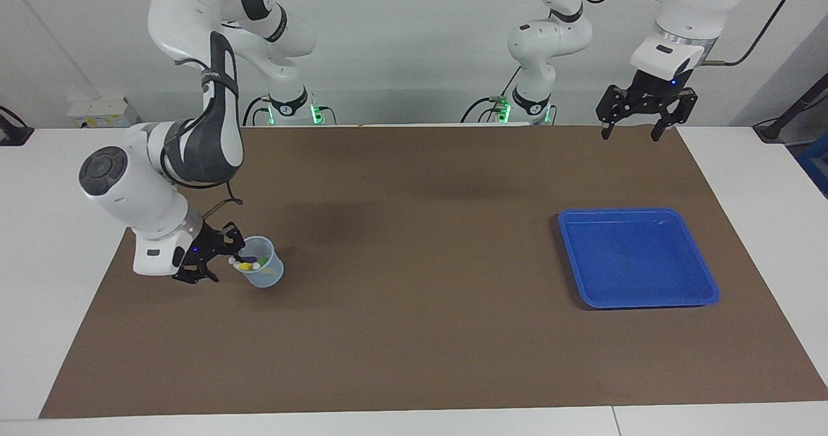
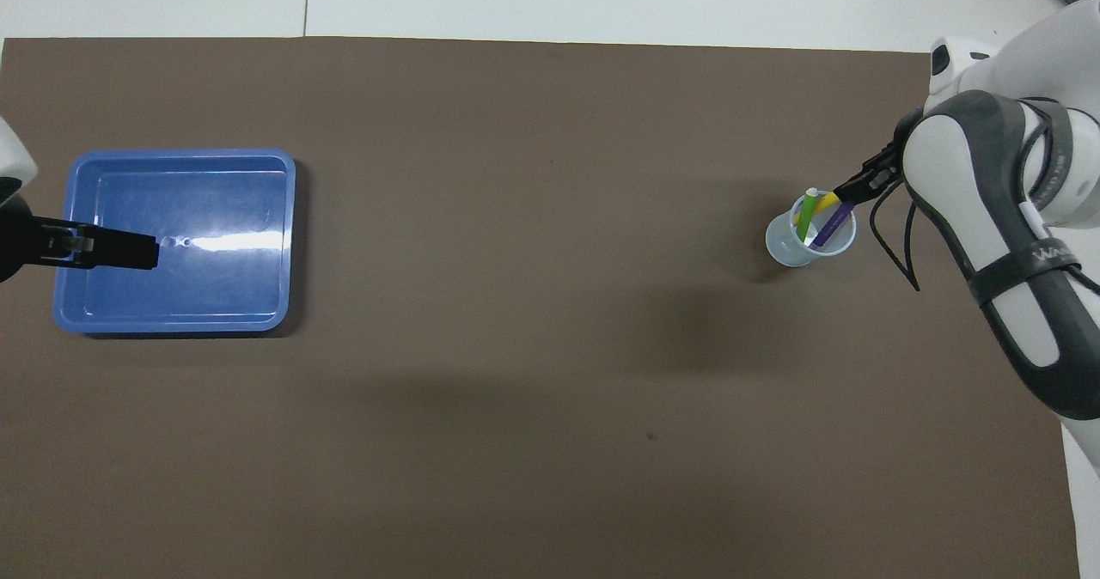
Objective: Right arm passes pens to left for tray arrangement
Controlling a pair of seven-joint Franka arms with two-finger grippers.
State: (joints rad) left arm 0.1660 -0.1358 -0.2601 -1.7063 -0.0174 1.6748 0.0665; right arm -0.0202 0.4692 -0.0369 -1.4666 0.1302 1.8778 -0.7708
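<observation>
Overhead view puts the right gripper (image 2: 846,193) at the cup's (image 2: 808,240) rim, on the cap ends of the pens (image 2: 821,218) standing inside; whether its fingers have closed on one I cannot tell. This looks like the first pick; next should come a firm pinch and a straight lift. Facing view alone shows the left gripper (image 1: 637,130) waiting open, high above the desk (image 1: 414,332), with the tray (image 1: 585,294) bare.
</observation>
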